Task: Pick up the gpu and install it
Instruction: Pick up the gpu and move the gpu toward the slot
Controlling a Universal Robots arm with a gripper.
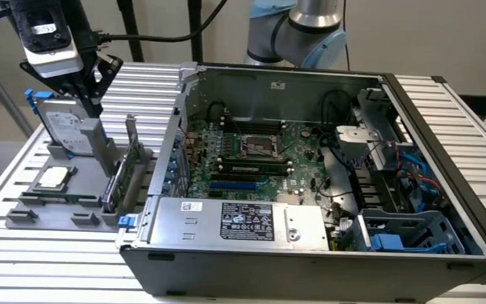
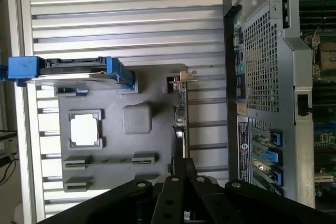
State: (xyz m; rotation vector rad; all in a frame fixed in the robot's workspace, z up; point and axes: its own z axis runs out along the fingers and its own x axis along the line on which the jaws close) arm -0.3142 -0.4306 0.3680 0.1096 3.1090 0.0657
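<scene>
One arm points its gripper (image 1: 93, 102) straight down over the gray holder (image 1: 57, 212), fingertips pinched together on nothing. Beneath it the gpu (image 1: 121, 177) stands on edge in that holder, just beside the open computer case (image 1: 311, 272).

Slatted metal table (image 1: 471, 120), pale ribs from edge to edge. Directly on it, an open computer case (image 1: 311, 266), lying on its side with the panel off, covering most of the surface. Just beside the case, toward the exterior view's left, a flat grey tray (image 1: 53, 218), square to the case wall.
</scene>
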